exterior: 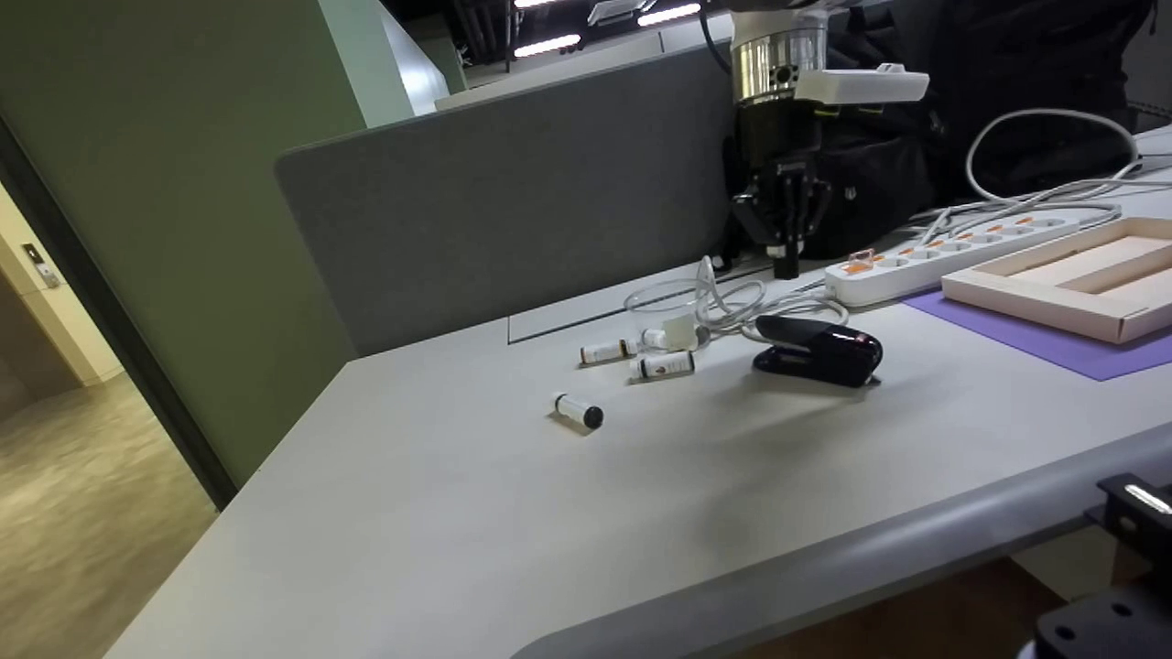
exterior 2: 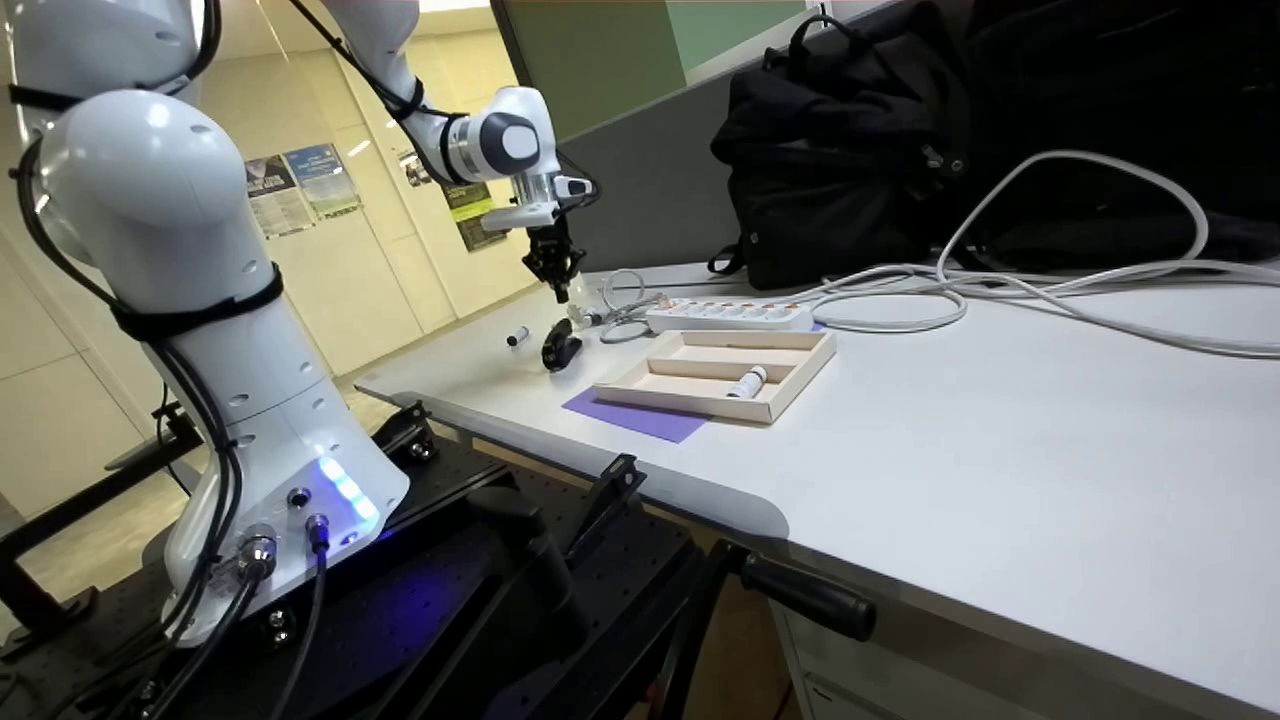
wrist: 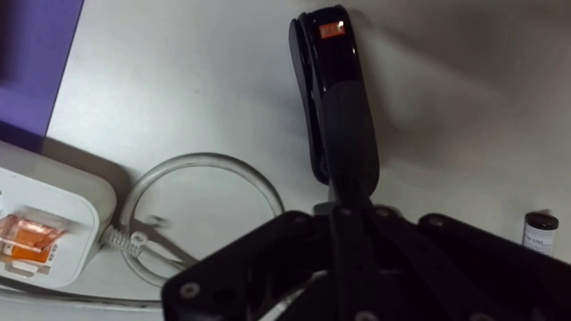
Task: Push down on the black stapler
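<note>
Hand (exterior: 786,265) was closed up, tips together, pointing down, nothing held that I could see. I had it hanging above the surface (exterior: 476,513), near the corded end of the power strip (exterior: 952,254). The black stapler (exterior: 824,352) sat near that same end, cable loop (wrist: 205,159) lying between the two, its handle (wrist: 350,133) raised with a gap under it. Both exterior views showed air between hand and stapler, so no contact. Wrist view had the hand overlapping the stapler's tail; I read that as line of sight only.

Progress: hand closed and near target, so approach looked mostly done. Press looked undone. Left, by my reckoning: shift over the handle, come straight down, push till it gave, lift clear. Risk: off-centre push could tip or skid it.

Wooden tray (exterior: 1035,307) was beside the strip; a vial (exterior: 577,411) lay farther from the strip than the stapler. Neither looked in the way. Exact height over the strip I couldn't tell.
</note>
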`<state>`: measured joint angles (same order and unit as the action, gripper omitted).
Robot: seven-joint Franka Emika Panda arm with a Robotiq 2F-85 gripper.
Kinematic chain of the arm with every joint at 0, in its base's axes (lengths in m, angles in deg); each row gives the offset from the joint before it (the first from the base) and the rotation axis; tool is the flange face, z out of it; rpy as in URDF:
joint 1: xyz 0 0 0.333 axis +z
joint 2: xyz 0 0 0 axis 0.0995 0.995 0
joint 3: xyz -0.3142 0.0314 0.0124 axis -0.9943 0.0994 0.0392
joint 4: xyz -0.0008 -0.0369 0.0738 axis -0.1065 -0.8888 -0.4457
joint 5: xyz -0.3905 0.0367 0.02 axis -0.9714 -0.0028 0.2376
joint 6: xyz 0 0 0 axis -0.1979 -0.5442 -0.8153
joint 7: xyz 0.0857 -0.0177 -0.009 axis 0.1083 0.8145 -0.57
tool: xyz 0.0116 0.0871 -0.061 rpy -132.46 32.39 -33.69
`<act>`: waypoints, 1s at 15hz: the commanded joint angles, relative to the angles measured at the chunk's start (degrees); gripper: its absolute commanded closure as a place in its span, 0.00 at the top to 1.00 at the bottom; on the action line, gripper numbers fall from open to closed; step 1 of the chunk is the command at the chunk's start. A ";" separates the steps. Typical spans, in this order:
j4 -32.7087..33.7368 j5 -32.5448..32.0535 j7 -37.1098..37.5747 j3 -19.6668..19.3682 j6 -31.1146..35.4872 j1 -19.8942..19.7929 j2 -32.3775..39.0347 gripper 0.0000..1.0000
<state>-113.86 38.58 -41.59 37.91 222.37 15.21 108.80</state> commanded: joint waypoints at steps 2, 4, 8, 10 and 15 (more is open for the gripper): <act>2.34 -0.67 4.23 -0.08 -1.43 0.56 2.70 0.00; 3.04 -0.53 4.39 0.09 -1.72 0.60 3.73 0.00; 4.34 -0.53 4.57 0.24 -1.76 0.83 5.61 0.00; 4.91 -0.64 4.61 0.39 -2.21 1.07 6.24 0.00; 6.14 -1.33 5.26 -0.06 -3.43 1.76 8.18 0.00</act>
<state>-109.87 38.57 -39.37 38.31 221.01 16.29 115.39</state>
